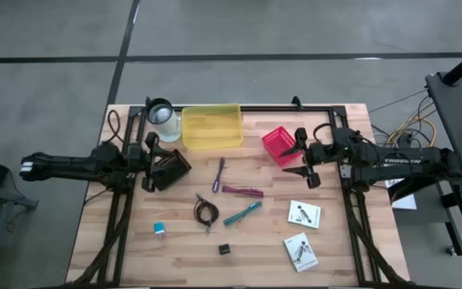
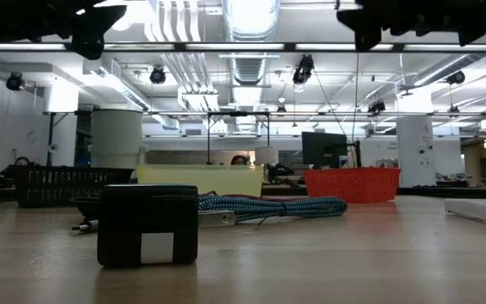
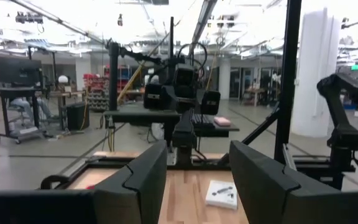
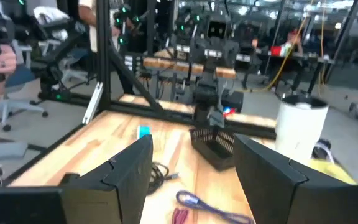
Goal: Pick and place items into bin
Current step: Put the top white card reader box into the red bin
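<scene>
While both arms hang raised at the left and right sides, nothing is gripped and every item lies loose on the table.

Left gripper (image 1: 152, 164), fingers apart, hovers far-left by a black basket (image 1: 169, 167); items lie right and nearer: blue-white piece (image 1: 159, 229), coiled cable (image 1: 206, 212), purple cable (image 1: 219, 174) lengthwise near-to-far, maroon strip (image 1: 242, 191), teal cable (image 1: 242, 213) slanted, black cube (image 1: 224, 249), two cards (image 1: 304, 214). Right gripper (image 1: 304, 159), also apart, sits beside the red bin (image 1: 278, 143), probably nearer the strip. The low view shows both arms well clear of the tabletop.

Pale wooden table (image 1: 343, 257), translucent plastic yellow bin (image 1: 212, 127), braided black coiled cable (image 1: 206, 213)
</scene>
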Robot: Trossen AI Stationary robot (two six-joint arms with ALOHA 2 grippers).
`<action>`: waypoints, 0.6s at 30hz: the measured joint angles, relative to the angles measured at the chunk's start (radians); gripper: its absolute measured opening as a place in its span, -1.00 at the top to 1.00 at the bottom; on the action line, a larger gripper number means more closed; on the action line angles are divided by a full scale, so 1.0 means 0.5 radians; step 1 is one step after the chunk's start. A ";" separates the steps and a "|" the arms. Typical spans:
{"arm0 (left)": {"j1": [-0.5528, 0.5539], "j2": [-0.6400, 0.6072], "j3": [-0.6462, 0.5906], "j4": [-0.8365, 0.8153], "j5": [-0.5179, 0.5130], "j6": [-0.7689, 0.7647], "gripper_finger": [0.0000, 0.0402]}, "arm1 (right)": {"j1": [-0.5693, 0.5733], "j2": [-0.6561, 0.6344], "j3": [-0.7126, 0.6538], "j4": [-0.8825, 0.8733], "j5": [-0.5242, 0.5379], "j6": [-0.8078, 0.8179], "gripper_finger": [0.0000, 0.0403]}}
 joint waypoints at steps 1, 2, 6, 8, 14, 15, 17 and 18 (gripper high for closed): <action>0.000 0.013 0.001 0.000 -0.001 0.000 0.20 | 0.000 0.027 -0.001 -0.020 0.000 0.000 -0.04; 0.000 0.024 0.001 0.001 -0.001 0.000 0.20 | 0.001 0.058 -0.002 -0.036 0.000 0.001 -0.04; 0.000 0.039 0.001 0.001 -0.001 0.001 0.20 | 0.007 0.207 -0.003 -0.043 0.001 0.019 -0.04; 0.000 0.034 0.001 0.001 -0.001 0.001 0.20 | 0.020 0.296 0.001 -0.029 0.002 0.013 -0.04; 0.001 0.031 0.001 0.002 -0.001 0.001 0.20 | 0.126 0.588 0.072 -0.052 0.117 0.015 -0.04; 0.000 0.031 0.001 0.002 -0.001 0.001 0.20 | 0.154 0.632 0.093 -0.073 0.189 0.017 -0.04; 0.000 0.031 0.001 0.002 -0.001 0.001 0.20 | 0.209 0.698 0.145 -0.169 0.345 0.019 -0.04; 0.000 0.031 0.001 0.002 -0.001 0.001 0.20 | 0.236 0.719 0.173 -0.236 0.403 0.019 -0.04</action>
